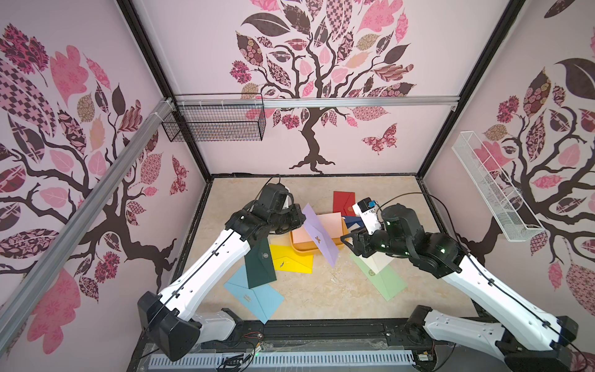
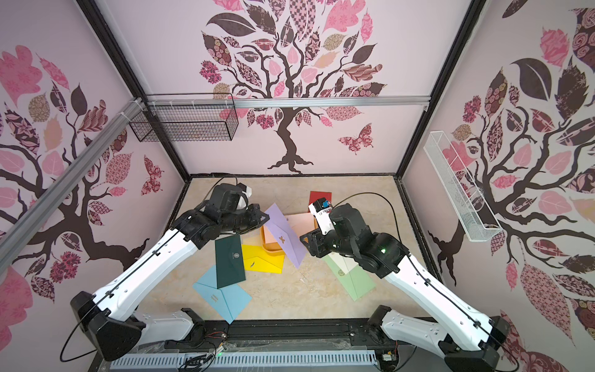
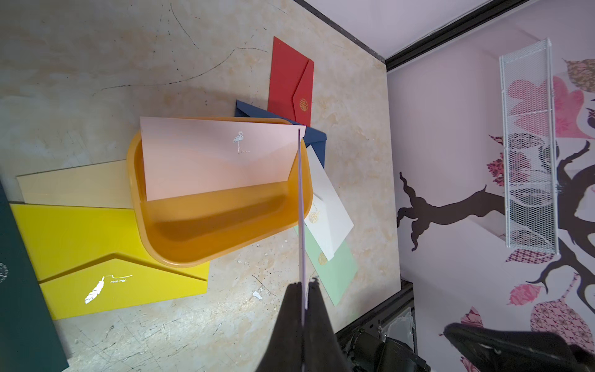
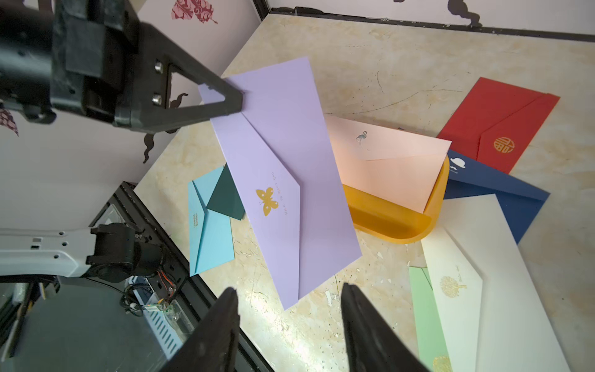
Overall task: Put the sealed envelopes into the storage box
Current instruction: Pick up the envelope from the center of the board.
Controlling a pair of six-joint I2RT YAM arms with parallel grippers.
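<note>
The fingers of the left gripper [image 3: 304,285] are pressed together on one short end of the lilac envelope [image 4: 289,180]. It hangs tilted in the air above the orange box [image 3: 225,254]. The fingers of the right gripper [image 4: 288,288] stand apart at the lower corner of this envelope, and I cannot tell if they touch it.

The box sits near the middle of the bench [image 1: 322,290], a little toward the far edge, and a pink envelope [image 3: 209,154] already leans inside it. The other envelopes lie flat around the box, such as the yellow envelope [image 1: 291,262] on its near-left side and the red envelope [image 1: 343,201] toward the far edge.

I judge that the step in hand is bringing the lilac envelope to the box. The next move calls for turning its long side along the box and lowering it beside the pink one before the left fingers let go. The box looks hardly longer than an envelope, so the lining-up must be careful.
</note>
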